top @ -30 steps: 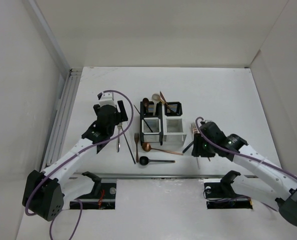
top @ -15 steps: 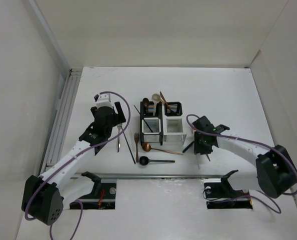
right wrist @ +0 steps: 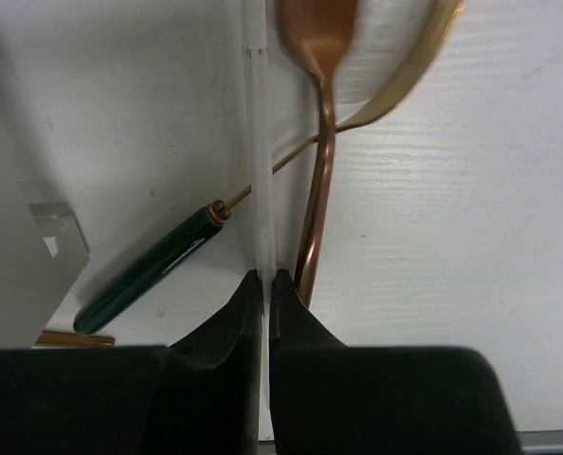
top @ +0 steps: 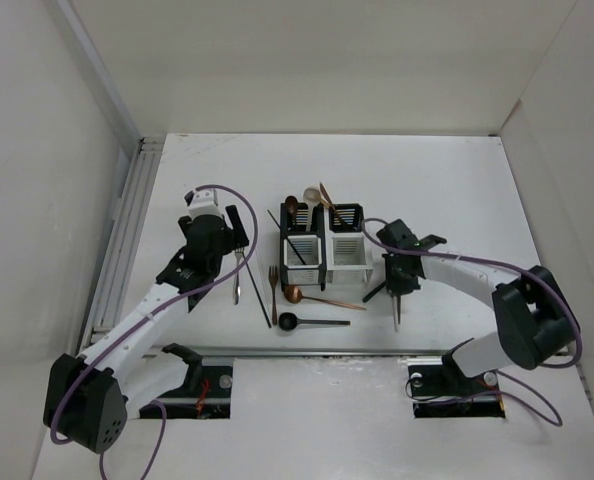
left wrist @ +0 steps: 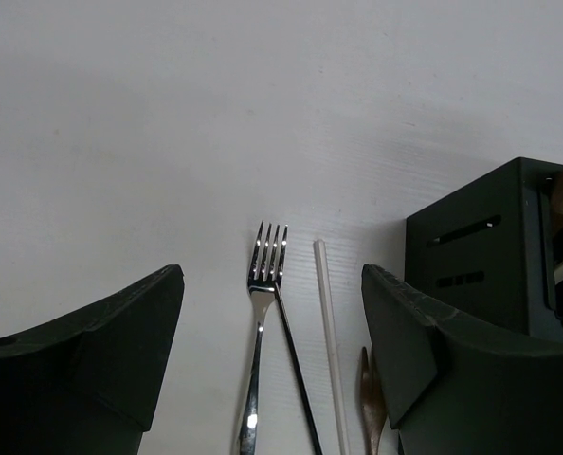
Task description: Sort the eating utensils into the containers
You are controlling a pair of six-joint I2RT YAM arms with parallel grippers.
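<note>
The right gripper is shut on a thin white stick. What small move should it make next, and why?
Probably raise the right gripper straight up a little. It pinches the white chopstick, which lies close beside a copper utensil and crosses the thin shaft of a green-handled utensil. A straight lift should free it without dragging them.

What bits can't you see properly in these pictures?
Right wrist view: the copper utensil has its head blurred and cut by the top edge.
Left wrist view: the silver fork runs off the bottom edge.
Top view: what stands inside the containers is too small to tell apart.
</note>
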